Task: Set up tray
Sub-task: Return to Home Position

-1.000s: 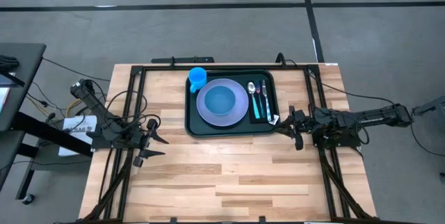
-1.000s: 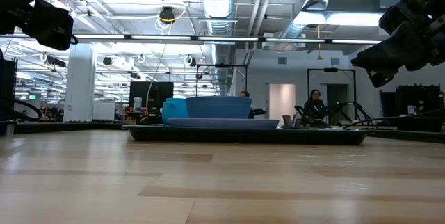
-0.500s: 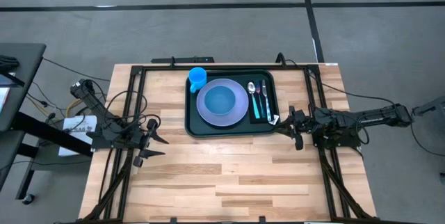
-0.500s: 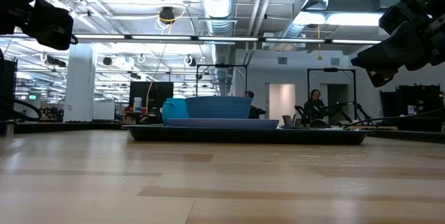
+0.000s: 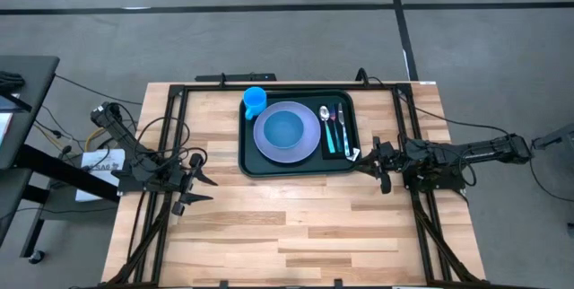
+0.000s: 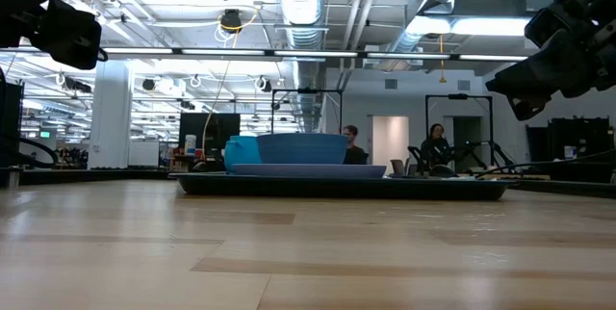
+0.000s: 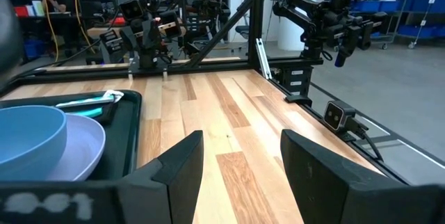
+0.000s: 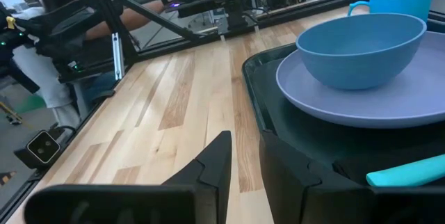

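Observation:
The dark green tray point(image 5: 247, 154) lies flat on the wooden table, toward the far edge. On it rest a lavender plate point(image 5: 307, 145) carrying a blue bowl point(image 5: 284, 128), a blue cup point(image 5: 256, 100) at the far left corner, and a spoon point(image 5: 325, 114) with two teal-handled pieces of cutlery point(image 5: 336, 135) on the right. My left gripper point(image 5: 202, 188) hangs open near the table's left edge, well apart from the tray point(image 7: 122, 147). My right gripper point(image 5: 369, 162) is nearly closed just off the tray's near right corner point(image 8: 264, 113) and raised above the table point(image 6: 515, 89).
A narrow flat black rectangle point(image 5: 247, 77) lies at the table's far edge. Black frame rails point(image 5: 170, 127) run along the left and right sides. Bare wood point(image 5: 287, 226) fills the near half. A person point(image 8: 62, 15) sits beyond the table, and other people point(image 6: 435, 142) are farther back.

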